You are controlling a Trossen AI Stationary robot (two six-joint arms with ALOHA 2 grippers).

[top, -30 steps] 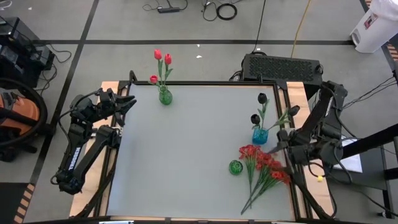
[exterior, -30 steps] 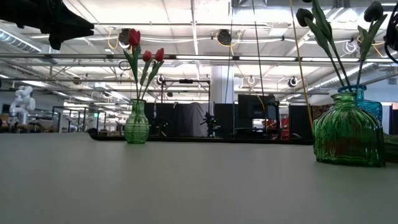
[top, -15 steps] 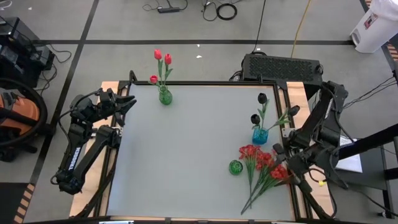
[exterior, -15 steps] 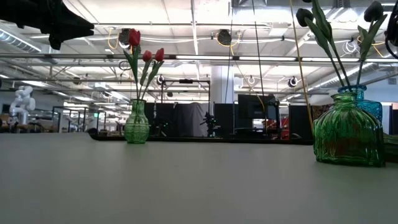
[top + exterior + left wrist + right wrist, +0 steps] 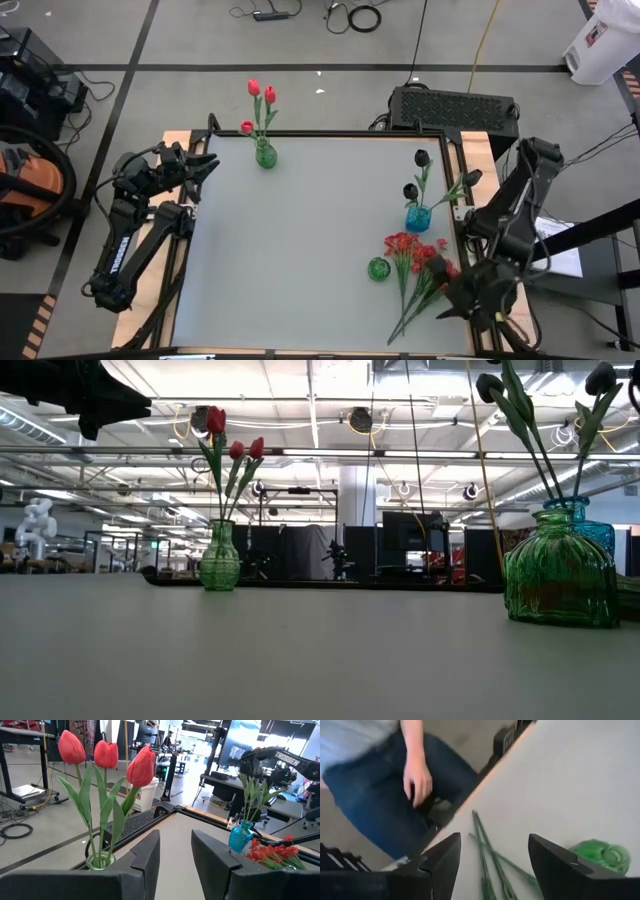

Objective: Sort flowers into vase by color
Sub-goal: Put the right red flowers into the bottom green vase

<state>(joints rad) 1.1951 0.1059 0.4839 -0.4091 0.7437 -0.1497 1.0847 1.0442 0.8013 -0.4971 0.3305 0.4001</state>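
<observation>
One step in hand, by judgement: lift the bunch of small red blossoms (image 5: 418, 252), lying flat at the near right of the worktop (image 5: 300, 230), stems (image 5: 484, 851) toward the near edge. Locate the right pincer (image 5: 466, 296) above those stems, fingers partly open and empty. Lower straight down to straddle the stems with both fingers. Close on all stems together, low on the bundle and clear of the blossoms. Avoid scraping the fingertips along the worktop. Lift high enough to clear the rim before swinging over the round green vase (image 5: 379, 268), apparently empty and just beside the blossoms; likely destination, judged from the colours already sorted. Insert stem ends first, upright.

Keep watch on the person's hand (image 5: 417, 777) beyond the near edge, close to the stem ends. Mind the round green vase during the lift: probably light and easily knocked over. Farther back on the right, note the blue vase (image 5: 417, 216) holding the black tulip buds (image 5: 415, 175); keep the arm clear of it. At the far left, green vase (image 5: 265, 154) with the red-pink tulip buds (image 5: 258, 100), already placed. Left pincer (image 5: 204, 165) parked beside the far left corner, fingers apart, gripping nothing; no action required.
</observation>
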